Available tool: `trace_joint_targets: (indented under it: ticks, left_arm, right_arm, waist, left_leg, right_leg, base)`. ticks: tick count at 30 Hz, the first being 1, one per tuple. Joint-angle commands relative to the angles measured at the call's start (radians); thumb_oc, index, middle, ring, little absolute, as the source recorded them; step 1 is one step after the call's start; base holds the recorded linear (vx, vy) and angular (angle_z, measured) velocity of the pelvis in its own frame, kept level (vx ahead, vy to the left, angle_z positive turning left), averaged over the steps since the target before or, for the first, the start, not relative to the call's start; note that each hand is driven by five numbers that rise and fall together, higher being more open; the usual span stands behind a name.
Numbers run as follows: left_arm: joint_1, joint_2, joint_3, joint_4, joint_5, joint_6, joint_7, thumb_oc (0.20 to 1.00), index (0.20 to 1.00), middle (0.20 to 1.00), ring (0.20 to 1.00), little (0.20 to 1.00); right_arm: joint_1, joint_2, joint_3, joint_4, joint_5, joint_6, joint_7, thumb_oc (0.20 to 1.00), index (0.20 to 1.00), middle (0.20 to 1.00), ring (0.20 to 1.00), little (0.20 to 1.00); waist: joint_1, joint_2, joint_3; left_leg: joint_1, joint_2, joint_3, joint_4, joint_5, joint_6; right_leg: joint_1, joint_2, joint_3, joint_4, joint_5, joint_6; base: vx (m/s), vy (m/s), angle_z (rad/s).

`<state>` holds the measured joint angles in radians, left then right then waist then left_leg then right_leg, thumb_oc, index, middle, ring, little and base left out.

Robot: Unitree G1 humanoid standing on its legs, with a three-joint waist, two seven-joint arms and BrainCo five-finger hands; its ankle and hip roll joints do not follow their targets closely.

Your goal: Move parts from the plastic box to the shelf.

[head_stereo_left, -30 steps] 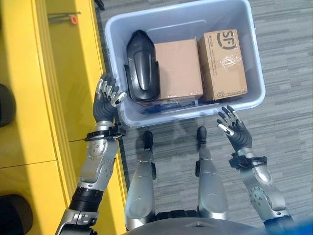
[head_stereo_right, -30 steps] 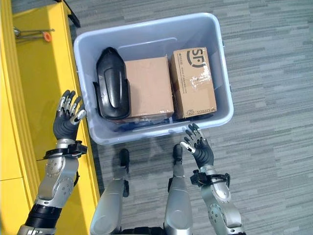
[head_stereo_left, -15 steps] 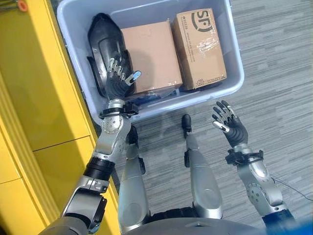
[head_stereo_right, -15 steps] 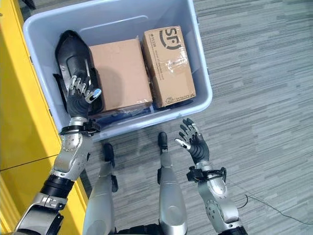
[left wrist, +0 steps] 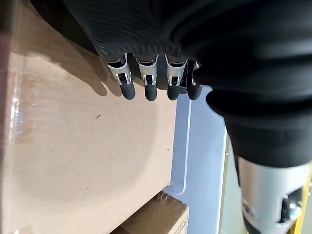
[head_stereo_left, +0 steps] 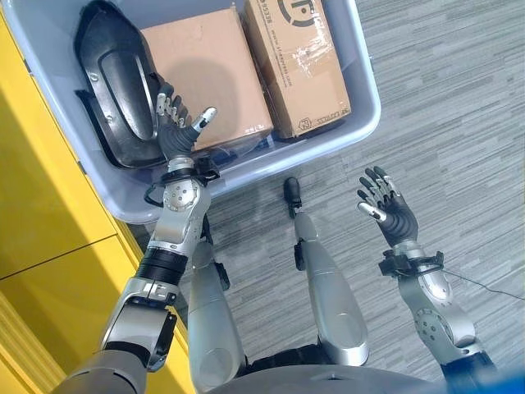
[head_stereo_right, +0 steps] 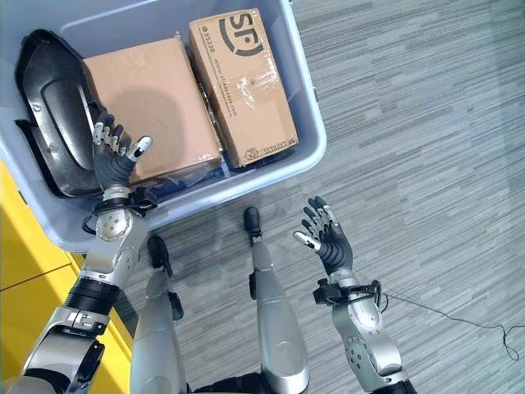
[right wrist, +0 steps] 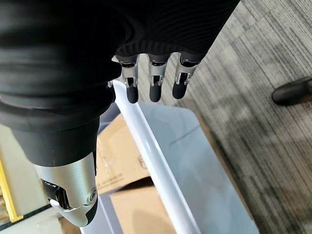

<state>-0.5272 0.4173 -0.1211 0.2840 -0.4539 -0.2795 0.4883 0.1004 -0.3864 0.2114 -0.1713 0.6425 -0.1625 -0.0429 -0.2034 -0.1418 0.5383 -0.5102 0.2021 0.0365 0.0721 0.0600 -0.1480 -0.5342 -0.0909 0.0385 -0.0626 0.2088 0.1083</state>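
Left eye view, box: the grey plastic box (head_stereo_left: 365, 123) sits on the carpeted floor (head_stereo_left: 459, 98) across the upper left of the frame, beside the yellow shelf (head_stereo_left: 33, 238) along the left edge.
Left eye view, parts: a black moulded part (head_stereo_left: 111, 90) lies at the box's left end, a plain cardboard box (head_stereo_left: 213, 66) in the middle, and a printed cardboard box (head_stereo_left: 299, 61) to its right.
Left eye view, left robot hand: the left robot hand (head_stereo_left: 174, 131) is above the box's near side, between the black moulded part and the plain cardboard box, fingers spread and straight, holding nothing.
Left eye view, right robot hand: the right robot hand (head_stereo_left: 390, 209) hangs over the floor at right of centre, well clear of the box, fingers splayed and empty.
Right eye view: same layout, box in the upper left, right robot hand in the lower middle over the carpet.
Left wrist view: straight fingers (left wrist: 148, 80) reach above the plain cardboard box, with the box wall beyond.
Right wrist view: straight fingers (right wrist: 153, 80) point toward the box's rim, carpet alongside.
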Motion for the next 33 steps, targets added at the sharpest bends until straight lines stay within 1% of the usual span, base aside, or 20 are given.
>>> trace_joint_targets:
  ticks: [1, 3, 6, 9, 10, 15, 19, 25, 31, 33]
  left_arm:
    - [-0.038, 0.102, 0.077, 0.042, 0.035, -0.066, 0.066, 1.000, 1.000, 1.000, 1.000, 1.000]
    - [-0.045, 0.112, 0.085, 0.040, 0.036, -0.072, 0.073, 1.000, 1.000, 1.000, 1.000, 1.000]
    - [-0.011, 0.118, 0.129, -0.020, 0.023, -0.097, 0.090, 1.000, 1.000, 1.000, 1.000, 1.000]
    - [0.024, 0.115, 0.158, -0.086, 0.026, -0.110, 0.091, 1.000, 1.000, 1.000, 1.000, 1.000]
    - [0.046, 0.108, 0.167, -0.133, 0.031, -0.114, 0.088, 1.000, 1.000, 1.000, 1.000, 1.000]
    - [0.089, 0.096, 0.182, -0.231, 0.060, -0.114, 0.073, 1.000, 1.000, 1.000, 1.000, 1.000]
    - [0.093, 0.096, 0.188, -0.259, 0.061, -0.118, 0.074, 1.000, 1.000, 1.000, 1.000, 1.000]
    - [0.076, 0.132, 0.188, -0.209, 0.077, -0.107, 0.091, 1.000, 1.000, 1.000, 1.000, 1.000]
    - [-0.007, 0.210, 0.152, -0.048, 0.060, -0.085, 0.090, 1.000, 1.000, 1.000, 1.000, 1.000]
    - [-0.019, 0.222, 0.147, -0.031, 0.055, -0.085, 0.087, 1.000, 1.000, 1.000, 1.000, 1.000]
  right_arm:
    - [0.044, -0.006, -0.022, -0.055, -0.008, -0.064, 0.003, 1.000, 1.000, 1.000, 1.000, 1.000]
    - [0.044, -0.004, -0.022, -0.054, -0.007, -0.065, 0.004, 1.000, 1.000, 1.000, 1.000, 1.000]
    - [0.054, -0.005, -0.022, -0.057, 0.000, -0.068, 0.007, 1.000, 1.000, 1.000, 1.000, 1.000]
    - [0.057, -0.008, -0.029, -0.054, -0.001, -0.067, 0.009, 1.000, 1.000, 1.000, 1.000, 1.000]
    - [0.054, -0.009, -0.034, -0.049, -0.004, -0.067, 0.007, 1.000, 1.000, 1.000, 1.000, 1.000]
    - [0.048, -0.009, -0.046, -0.050, -0.004, -0.063, 0.011, 1.000, 1.000, 1.000, 1.000, 1.000]
    - [0.043, -0.008, -0.042, -0.052, -0.005, -0.062, 0.013, 1.000, 1.000, 1.000, 1.000, 1.000]
    - [0.046, -0.009, -0.038, -0.051, -0.010, -0.058, 0.015, 1.000, 1.000, 1.000, 1.000, 1.000]
    - [0.050, -0.021, -0.034, -0.042, -0.023, -0.061, 0.020, 1.000, 1.000, 1.000, 1.000, 1.000]
    - [0.051, -0.022, -0.035, -0.042, -0.024, -0.060, 0.022, 1.000, 1.000, 1.000, 1.000, 1.000]
  waist:
    - [0.018, -0.069, -0.018]
    - [0.017, -0.072, -0.018]
    - [0.026, -0.081, -0.018]
    - [0.034, -0.080, -0.018]
    - [0.042, -0.079, -0.018]
    - [0.062, -0.075, -0.018]
    - [0.070, -0.077, -0.018]
    - [0.071, -0.082, -0.018]
    - [0.058, -0.098, -0.018]
    - [0.056, -0.100, -0.018]
  left_leg:
    - [-0.030, 0.023, 0.011, 0.058, -0.010, 0.019]
    - [-0.032, 0.024, 0.009, 0.059, -0.011, 0.018]
    - [-0.040, 0.027, -0.003, 0.070, -0.019, 0.018]
    - [-0.045, 0.025, -0.014, 0.076, -0.023, 0.018]
    - [-0.045, 0.023, -0.018, 0.076, -0.024, 0.018]
    - [-0.042, 0.018, -0.030, 0.068, -0.026, 0.019]
    - [-0.042, 0.015, -0.035, 0.067, -0.026, 0.019]
    - [-0.043, 0.015, -0.040, 0.068, -0.027, 0.020]
    - [-0.054, 0.020, -0.040, 0.079, -0.030, 0.022]
    - [-0.057, 0.021, -0.042, 0.080, -0.030, 0.021]
  right_leg:
    - [0.044, -0.085, -0.050, 0.118, -0.174, 0.059]
    - [0.044, -0.085, -0.052, 0.117, -0.174, 0.059]
    - [0.050, -0.082, -0.063, 0.119, -0.181, 0.058]
    - [0.057, -0.083, -0.071, 0.123, -0.187, 0.057]
    - [0.061, -0.083, -0.076, 0.126, -0.190, 0.056]
    - [0.079, -0.088, -0.090, 0.121, -0.194, 0.058]
    - [0.089, -0.091, -0.097, 0.118, -0.195, 0.058]
    - [0.096, -0.090, -0.102, 0.112, -0.196, 0.057]
    - [0.094, -0.087, -0.102, 0.113, -0.193, 0.060]
    - [0.092, -0.087, -0.103, 0.113, -0.192, 0.061]
  base:
    - [0.00, 0.000, 0.00]
    - [0.00, 0.000, 0.00]
    - [0.02, -0.020, 0.01]
    - [0.03, -0.014, 0.13]
    - [0.02, 0.006, 0.06]
    - [0.02, 0.010, 0.11]
    - [0.01, 0.012, 0.10]
    - [0.01, 0.005, 0.03]
    - [0.00, 0.000, 0.00]
    - [0.00, 0.000, 0.00]
